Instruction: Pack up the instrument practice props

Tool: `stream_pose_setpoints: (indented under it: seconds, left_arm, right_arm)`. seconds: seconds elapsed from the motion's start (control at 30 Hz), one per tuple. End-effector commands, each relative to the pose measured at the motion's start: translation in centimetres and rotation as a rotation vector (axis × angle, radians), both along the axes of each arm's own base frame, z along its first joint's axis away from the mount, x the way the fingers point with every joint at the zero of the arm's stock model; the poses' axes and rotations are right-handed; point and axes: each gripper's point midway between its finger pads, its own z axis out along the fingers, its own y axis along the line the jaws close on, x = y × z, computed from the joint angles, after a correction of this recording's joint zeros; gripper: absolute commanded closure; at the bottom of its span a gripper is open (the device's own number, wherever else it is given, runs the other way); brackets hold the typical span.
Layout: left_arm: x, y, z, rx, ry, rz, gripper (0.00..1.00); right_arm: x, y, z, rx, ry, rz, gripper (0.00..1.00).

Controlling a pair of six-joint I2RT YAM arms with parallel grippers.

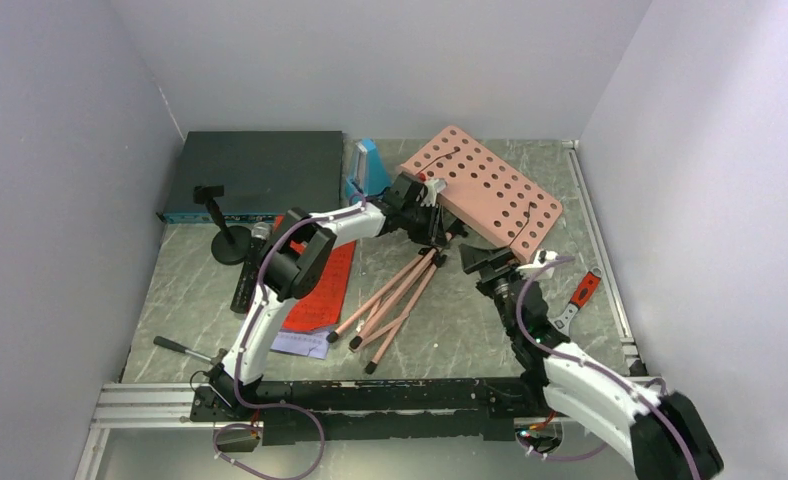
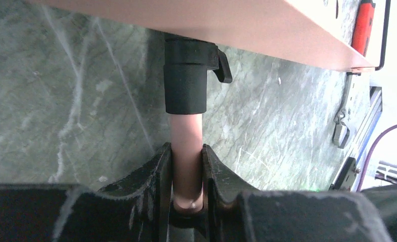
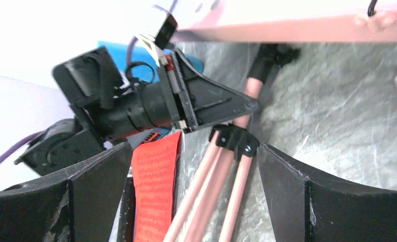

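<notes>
Left hand (image 2: 186,174) around pink stand pole (image 2: 185,132)

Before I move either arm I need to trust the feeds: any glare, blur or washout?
Top external: even light, sharp, soft shadow under the music stand. Left wrist: gripped pole crisp, far-right edge washed out. Right wrist: upper left blown white, the rest readable.

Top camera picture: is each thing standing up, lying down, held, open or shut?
Left fingers: shut on a pink pole.
Music stand: tipped over, its pole held.
Right fingers: wide open, holding nothing.
Metronome: standing upright.
Red sheet: lying flat.
Microphone stand: upright.
</notes>
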Motion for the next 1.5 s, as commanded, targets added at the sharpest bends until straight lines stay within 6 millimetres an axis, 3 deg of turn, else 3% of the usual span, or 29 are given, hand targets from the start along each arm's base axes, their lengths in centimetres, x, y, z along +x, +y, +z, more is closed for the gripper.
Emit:
stream_pose_setpoints:
  seconds: [0.0,0.2,0.37,0.57,0.77,0.97,1.2,1.37,1.47]
  left_arm:
    - [-1.1,-4.1,9.6,-0.219,-0.121,-0.057,0.67]
    - [-1.0,-3.5,11.0,-0.205,-0.161,0.006,0.55]
    - [-0.9,-0.6,12.8,-0.159,-0.267,0.109,0.34]
    - [-0.9,3.9,16.4,-0.088,-0.374,0.251,0.15]
    - [-3.6,10.6,21.6,0.006,-0.491,0.347,0.07]
    - [-7.9,21.1,25.7,0.161,-0.623,0.516,0.06]
    - [-14.3,32.8,30.5,0.199,-0.779,0.725,0.06]
    - [-17.4,38.7,31.8,0.245,-0.858,0.831,0.06]
    - [-18.6,40.8,31.8,0.244,-0.895,0.875,0.06]
  right_arm:
    - [-1.1,-3.3,0.4,-0.234,0.0,-0.077,0.0]
    - [-2.8,-5.4,5.2,-0.34,-0.139,-0.105,0.0]
    - [-4.3,-7.7,9.8,-0.435,-0.242,-0.164,0.0]
    - [-5.9,-9.8,13.9,-0.554,-0.303,-0.214,0.0]
    - [-7.6,-12.4,17.0,-0.637,-0.322,-0.29,0.0]
    - [-9.4,-14.7,19.0,-0.631,-0.309,-0.366,0.0]
    - [-11.9,-16.8,21.5,-0.618,-0.362,-0.434,0.0]
    - [-12.8,-18.1,21.8,-0.709,-0.32,-0.456,0.0]
    - [-12.8,-18.3,21.2,-0.755,-0.312,-0.453,0.0]
